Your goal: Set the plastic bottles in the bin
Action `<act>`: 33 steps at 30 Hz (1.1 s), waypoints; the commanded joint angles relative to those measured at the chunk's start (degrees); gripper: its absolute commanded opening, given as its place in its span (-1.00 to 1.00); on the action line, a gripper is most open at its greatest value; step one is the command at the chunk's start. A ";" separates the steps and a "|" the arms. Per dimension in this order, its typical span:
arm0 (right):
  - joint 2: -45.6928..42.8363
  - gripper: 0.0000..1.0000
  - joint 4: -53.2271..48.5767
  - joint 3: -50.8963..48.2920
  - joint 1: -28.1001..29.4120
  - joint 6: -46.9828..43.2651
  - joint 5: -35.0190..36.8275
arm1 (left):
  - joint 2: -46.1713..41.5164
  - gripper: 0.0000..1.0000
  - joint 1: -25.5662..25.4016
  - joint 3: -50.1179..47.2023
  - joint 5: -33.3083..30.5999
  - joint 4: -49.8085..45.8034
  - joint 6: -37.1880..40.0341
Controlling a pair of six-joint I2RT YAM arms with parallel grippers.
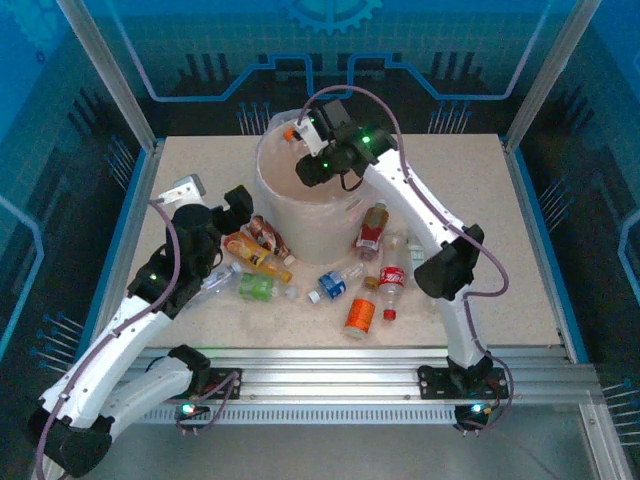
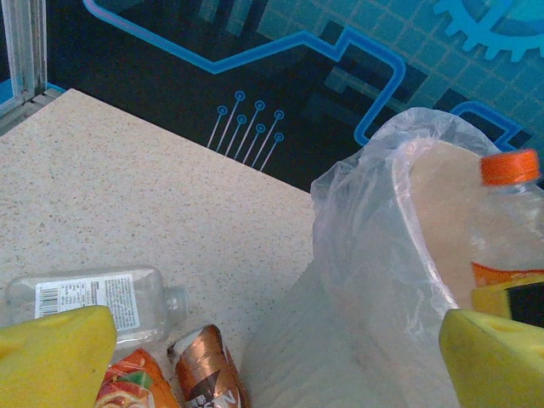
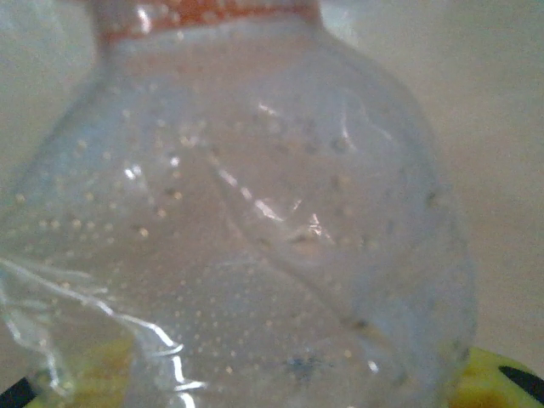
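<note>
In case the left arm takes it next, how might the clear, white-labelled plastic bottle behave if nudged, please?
The clear white-labelled plastic bottle looks empty, so probably light. Lying on its side, it may skid or roll away.

We see an orange-capped clear plastic bottle (image 2: 508, 225) at the bag-lined white bin (image 2: 365, 272) rim; a white-labelled clear bottle (image 2: 93, 302) lies on the speckled table (image 2: 127, 195).

— How much of the clear plastic bottle with the orange neck ring (image 3: 255, 238) shows at the right wrist?
— Blurred, top and base cropped. At the left wrist, the copper-labelled bottle (image 2: 206, 370) runs off the bottom edge
</note>
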 commanded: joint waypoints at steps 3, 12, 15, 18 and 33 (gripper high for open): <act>4.25 -0.17 -4.42 3.51 1.22 -3.60 0.47 | -0.58 0.98 0.51 -0.37 -1.48 -0.78 -0.16; 8.27 0.08 -6.29 4.03 1.22 -6.31 4.91 | -0.46 0.98 0.77 -0.09 -1.45 -0.97 0.16; 8.95 0.25 -6.38 4.14 1.22 -6.75 5.41 | -0.22 0.98 0.78 -0.10 -1.27 -0.90 0.28; 10.71 0.36 -6.47 4.69 1.18 -6.90 5.98 | 0.03 0.98 0.87 0.06 -0.80 -0.89 0.55; 9.52 0.84 -6.21 10.68 1.22 -7.51 9.15 | 0.22 0.98 0.96 1.07 3.27 -0.55 2.57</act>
